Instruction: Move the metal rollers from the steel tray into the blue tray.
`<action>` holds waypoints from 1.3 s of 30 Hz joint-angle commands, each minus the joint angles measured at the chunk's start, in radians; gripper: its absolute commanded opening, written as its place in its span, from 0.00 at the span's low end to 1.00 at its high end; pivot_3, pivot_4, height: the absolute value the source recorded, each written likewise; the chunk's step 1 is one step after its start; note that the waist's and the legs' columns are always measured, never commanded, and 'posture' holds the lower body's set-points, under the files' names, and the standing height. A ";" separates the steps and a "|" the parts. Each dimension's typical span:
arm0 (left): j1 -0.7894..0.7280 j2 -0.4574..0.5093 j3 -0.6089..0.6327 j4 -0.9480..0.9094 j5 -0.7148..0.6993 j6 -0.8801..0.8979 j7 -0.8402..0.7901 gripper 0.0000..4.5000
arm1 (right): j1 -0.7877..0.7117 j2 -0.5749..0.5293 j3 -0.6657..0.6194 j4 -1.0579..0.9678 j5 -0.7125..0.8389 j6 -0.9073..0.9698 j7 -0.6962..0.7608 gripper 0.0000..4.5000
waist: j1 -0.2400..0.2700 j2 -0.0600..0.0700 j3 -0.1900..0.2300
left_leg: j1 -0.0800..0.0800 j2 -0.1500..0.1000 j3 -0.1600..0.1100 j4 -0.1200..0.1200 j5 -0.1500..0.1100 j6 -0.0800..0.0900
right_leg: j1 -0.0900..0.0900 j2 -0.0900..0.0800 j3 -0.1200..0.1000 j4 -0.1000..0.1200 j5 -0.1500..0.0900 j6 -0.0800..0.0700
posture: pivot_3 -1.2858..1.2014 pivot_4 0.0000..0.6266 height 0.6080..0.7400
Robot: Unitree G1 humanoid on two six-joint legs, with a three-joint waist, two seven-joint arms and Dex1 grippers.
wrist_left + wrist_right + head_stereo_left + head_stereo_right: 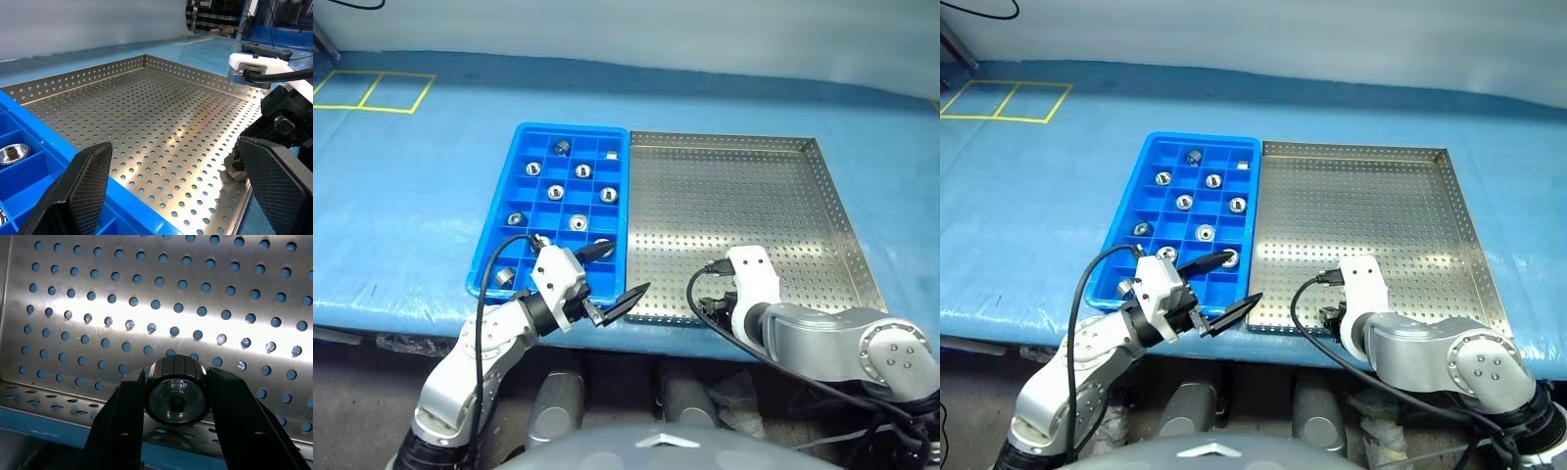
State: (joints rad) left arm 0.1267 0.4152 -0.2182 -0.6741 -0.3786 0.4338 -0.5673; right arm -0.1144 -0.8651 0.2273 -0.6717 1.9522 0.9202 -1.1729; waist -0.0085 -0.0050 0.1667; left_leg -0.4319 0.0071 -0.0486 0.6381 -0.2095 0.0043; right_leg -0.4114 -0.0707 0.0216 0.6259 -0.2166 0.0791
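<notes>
A metal roller (175,390) sits clamped between the two black fingers (120,423) of the right hand (175,396), just above the near rim of the steel tray (744,196), near that tray's near-left corner. The tray's perforated floor otherwise looks bare, which suggests this is the last piece to cross. Ten or so rollers already lie singly in compartments of the blue tray (536,132), which stands touching the steel tray's left edge on the blue-covered bench (411,196). The left hand (612,279) hovers with its fingers spread wide and holding nothing, over the blue tray's near-right corner.

To finish the step well, the right hand would need to lift the roller clear of both rims, carry it left to an unfilled compartment and lower it close to the floor before letting go, so the ribbed cylinder cannot roll or bounce out. The waiting left hand stands in that path and should be skirted.
</notes>
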 commanded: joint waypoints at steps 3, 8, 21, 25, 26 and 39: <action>-0.006 -0.015 0.007 -0.039 -0.020 -0.015 0.010 1.00 | -0.126 0.034 -0.012 -0.003 -0.050 -0.115 0.025 0.36 | -0.001 0.000 0.000 | 0.000 0.001 0.000 0.003 0.000 0.000 | 0.001 0.001 0.001 0.001 0.001 0.000 | 0.54 0.24 1.00; -0.009 -0.044 0.034 -0.029 -0.018 -0.026 0.041 1.00 | -0.224 0.151 0.009 0.035 -0.353 -0.144 0.145 0.36 | 0.005 -0.001 0.001 | -0.001 0.003 -0.001 0.007 0.000 0.000 | 0.001 0.004 0.001 0.001 0.001 -0.001 | 0.55 0.24 1.00; 0.140 -0.072 0.218 -0.046 -0.016 -0.096 0.125 1.00 | -0.356 0.402 0.278 0.183 -1.158 -0.285 0.873 0.36 | 0.024 0.000 0.000 | 0.001 0.005 -0.002 0.006 0.000 0.000 | 0.001 0.008 0.003 0.003 0.005 -0.006 | 0.60 0.24 1.00; 0.247 -0.056 0.284 -0.075 -0.031 -0.132 0.116 1.00 | -0.317 0.515 0.268 0.307 -1.237 -0.367 1.064 0.36 | 0.043 0.000 0.000 | 0.001 0.005 -0.001 0.006 0.000 -0.001 | 0.001 0.008 0.003 0.003 0.005 -0.006 | 0.62 0.24 1.00; 0.277 -0.055 0.298 -0.077 -0.035 -0.141 0.113 1.00 | -0.310 0.541 0.267 0.337 -1.255 -0.380 1.104 0.36 | 0.048 -0.001 0.000 | 0.001 0.005 -0.001 0.006 0.000 -0.001 | 0.001 0.008 0.003 0.003 0.005 -0.006 | 0.62 0.24 1.00; 0.364 -0.057 0.324 -0.106 -0.025 -0.171 0.130 1.00 | -0.211 0.586 0.244 0.369 -1.317 -0.305 1.472 0.36 | 0.102 0.000 0.000 | 0.002 0.007 -0.002 0.007 0.000 -0.002 | -0.003 0.009 0.000 0.003 0.004 -0.005 | 0.64 0.24 1.00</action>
State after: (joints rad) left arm 0.4954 0.3564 0.1084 -0.7196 -0.3993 0.2877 -0.4371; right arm -0.3258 -0.2826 0.5021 -0.2533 0.6449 0.6076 0.2724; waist 0.0931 -0.0053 0.1671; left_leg -0.4304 0.0143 -0.0501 0.6449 -0.2091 0.0018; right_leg -0.4140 -0.0621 0.0219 0.6287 -0.2125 0.0744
